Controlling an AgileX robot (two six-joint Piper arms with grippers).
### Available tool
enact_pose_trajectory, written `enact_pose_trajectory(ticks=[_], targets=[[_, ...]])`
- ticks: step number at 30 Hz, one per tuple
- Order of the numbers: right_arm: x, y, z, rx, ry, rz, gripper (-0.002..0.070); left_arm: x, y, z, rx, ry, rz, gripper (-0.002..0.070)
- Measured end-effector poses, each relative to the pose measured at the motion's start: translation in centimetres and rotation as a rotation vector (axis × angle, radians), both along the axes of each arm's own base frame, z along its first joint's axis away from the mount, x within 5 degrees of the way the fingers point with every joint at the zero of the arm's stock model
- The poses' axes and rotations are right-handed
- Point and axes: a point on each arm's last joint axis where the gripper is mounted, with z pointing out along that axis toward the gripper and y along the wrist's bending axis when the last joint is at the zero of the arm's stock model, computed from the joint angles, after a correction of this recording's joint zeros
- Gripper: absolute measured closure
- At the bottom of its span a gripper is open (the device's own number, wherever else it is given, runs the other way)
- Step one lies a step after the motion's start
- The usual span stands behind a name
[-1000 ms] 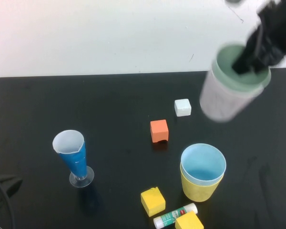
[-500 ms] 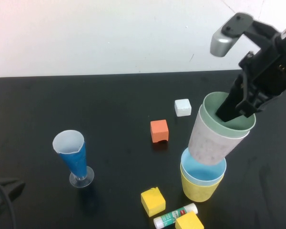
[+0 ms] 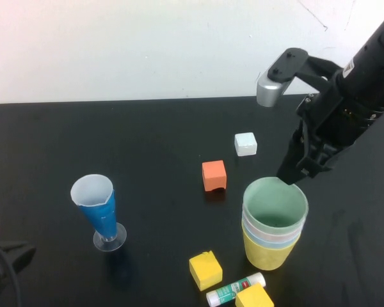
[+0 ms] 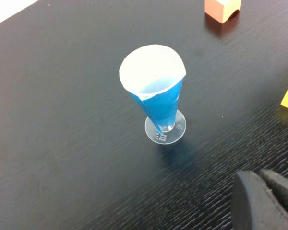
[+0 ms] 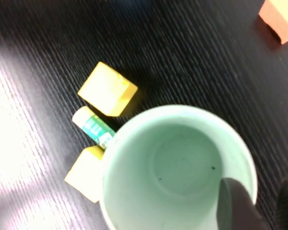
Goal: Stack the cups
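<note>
The cups stand nested in one stack at the front right. The yellow cup is the base, with thin bands of light blue and pink above it. The pale green cup is innermost. My right gripper hovers at the stack's far right rim, open. One finger is inside the green cup, the other is outside, and a gap shows around the wall. My left gripper hovers high at the front left, shut on nothing.
A tall blue-and-white conical cup stands front left on a clear foot. An orange cube and a white cube lie behind the stack. Two yellow cubes and a glue stick lie at its front.
My right gripper carried the green cup, nested in the pink one, down from the upper right into the light blue cup. Its fingers have since parted.
</note>
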Motion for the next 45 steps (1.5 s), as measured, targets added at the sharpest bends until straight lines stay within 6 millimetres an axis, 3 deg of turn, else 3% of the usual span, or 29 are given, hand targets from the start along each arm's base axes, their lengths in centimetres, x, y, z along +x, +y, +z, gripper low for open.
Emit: enact_pose_trajectory(ticks=[5, 9, 14, 18, 24, 30, 34, 38, 45], targets=[[-0.3, -0.1, 0.6, 0.007, -0.009, -0.019, 0.0494, 0.0, 0.0, 0.0, -0.003, 0.003, -0.001, 0.0676], [-1.9, -0.8, 3.1, 0.043, -0.065, -0.033, 0.0552, -0.3, -0.1, -0.1, -0.032, 0.028, -0.008, 0.0675], [-7.0, -2.5, 6.1, 0.128, -0.127, -0.005, 0.0635, -1.2, 0.4, -1.3, -0.091, 0.006, -0.035, 0.0676], [-11.8, -4.4, 6.9, 0.164, -0.164, 0.014, 0.0667, -1.7, 0.7, -2.7, -0.122, -0.024, -0.056, 0.0675], [-19.1, -7.8, 8.4, 0.368, -0.513, -0.105, 0.0677, -1.7, 0.6, -4.2, -0.106, -0.010, -0.065, 0.0676], [-25.2, -11.1, 6.8, 0.513, -0.779, -0.193, 0.0678, -1.7, 0.6, -4.7, -0.098, -0.001, -0.065, 0.0675], [-27.5, -12.3, 4.7, 0.547, -0.854, -0.212, 0.0678, -1.7, 0.5, -4.7, -0.099, 0.000, -0.065, 0.0676], [-28.4, -12.8, 3.1, 0.551, -0.871, -0.217, 0.0678, -1.7, 0.5, -4.7, -0.099, 0.000, -0.065, 0.0676], [-28.0, -12.6, 1.1, 0.523, -0.823, -0.222, 0.0678, -1.7, 0.5, -4.7, -0.099, 0.000, -0.065, 0.0676]])
